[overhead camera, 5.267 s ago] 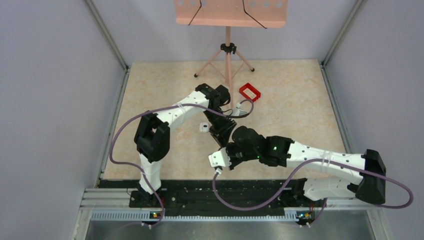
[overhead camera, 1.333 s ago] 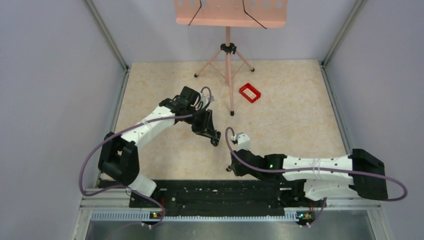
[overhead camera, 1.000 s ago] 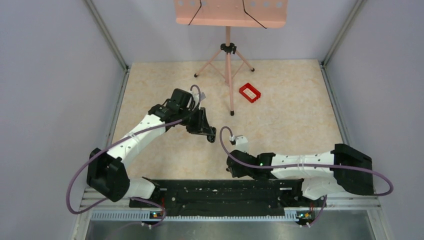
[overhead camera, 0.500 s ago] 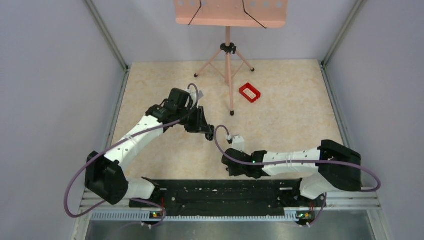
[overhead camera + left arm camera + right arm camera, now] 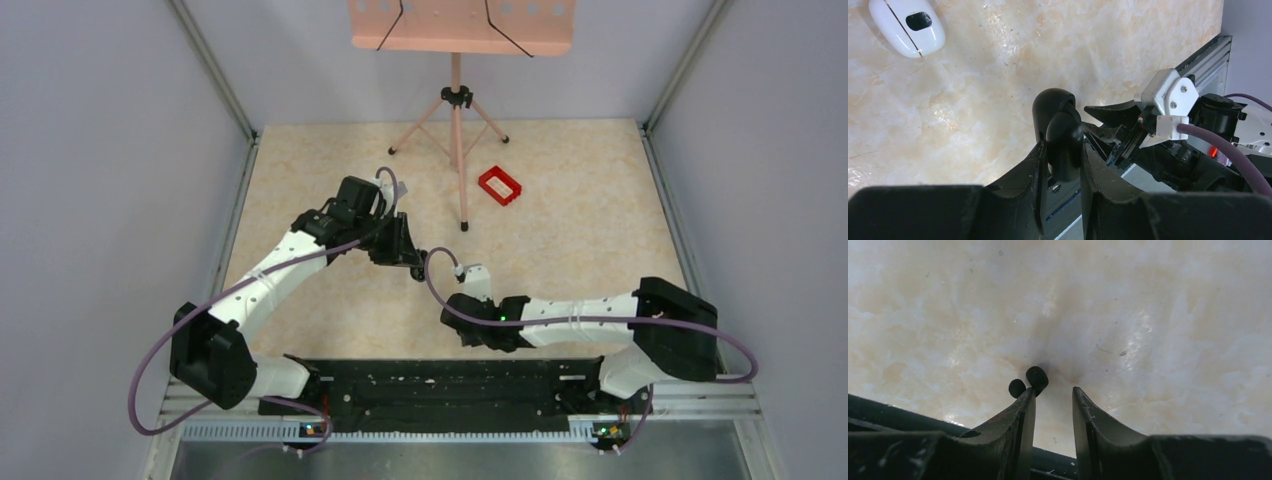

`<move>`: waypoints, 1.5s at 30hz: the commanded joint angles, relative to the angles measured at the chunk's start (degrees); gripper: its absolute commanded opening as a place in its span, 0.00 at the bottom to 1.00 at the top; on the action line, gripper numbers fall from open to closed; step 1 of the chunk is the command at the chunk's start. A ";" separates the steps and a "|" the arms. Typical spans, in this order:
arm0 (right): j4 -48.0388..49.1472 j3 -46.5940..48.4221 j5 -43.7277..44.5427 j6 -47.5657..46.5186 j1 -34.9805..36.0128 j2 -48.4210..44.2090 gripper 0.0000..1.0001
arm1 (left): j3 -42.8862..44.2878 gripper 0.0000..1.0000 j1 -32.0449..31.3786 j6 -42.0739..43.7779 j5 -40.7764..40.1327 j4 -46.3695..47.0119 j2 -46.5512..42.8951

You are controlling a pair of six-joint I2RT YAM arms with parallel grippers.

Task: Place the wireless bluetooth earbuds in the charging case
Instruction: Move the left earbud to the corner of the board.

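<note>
My left gripper [image 5: 1063, 150] is shut on the glossy black charging case [image 5: 1058, 125] and holds it above the table, where the top view also shows this gripper [image 5: 418, 268]. Low over the table near the front edge, my right gripper [image 5: 1053, 390] stands open with nothing between its fingers. A tiny black earbud [image 5: 1037, 376] lies on the table at the tip of its left finger [image 5: 1023, 410], with a second small black round bit [image 5: 1017, 388] right beside it. In the top view the right gripper [image 5: 462, 335] covers the bud.
A white rounded device with a black button [image 5: 907, 25] lies on the table beyond the case. A red rectangular frame [image 5: 500, 185] sits at the back right, next to the pink stand's tripod legs [image 5: 456, 130]. The black base rail [image 5: 440, 385] runs along the near edge.
The right arm has drawn its elbow in to the left and its gripper has come down close to the table. The left gripper has turned and moved left, holding the case.
</note>
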 commanded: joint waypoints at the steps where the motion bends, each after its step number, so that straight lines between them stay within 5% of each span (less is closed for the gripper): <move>1: -6.43 3.19 8.57 -3.63 -1.19 0.10 0.34 | 0.49 0.00 0.41 0.64 0.59 1.89 0.05; 5: -4.90 2.60 8.53 -5.66 -2.23 -1.87 0.42 | 1.20 0.00 0.40 0.64 1.04 2.06 0.98; 23: 2.19 -2.92 -1.03 -1.20 -4.39 -10.55 0.41 | 0.82 0.00 0.35 0.86 0.85 1.71 0.58; 32: 3.76 -1.38 -5.45 -8.26 -4.29 -8.32 0.46 | 0.56 0.00 0.41 1.08 0.74 1.73 -0.01; 45: 4.34 1.34 -7.51 -3.43 -4.33 -0.04 0.44 | -0.05 0.00 0.42 1.65 0.41 1.17 -0.78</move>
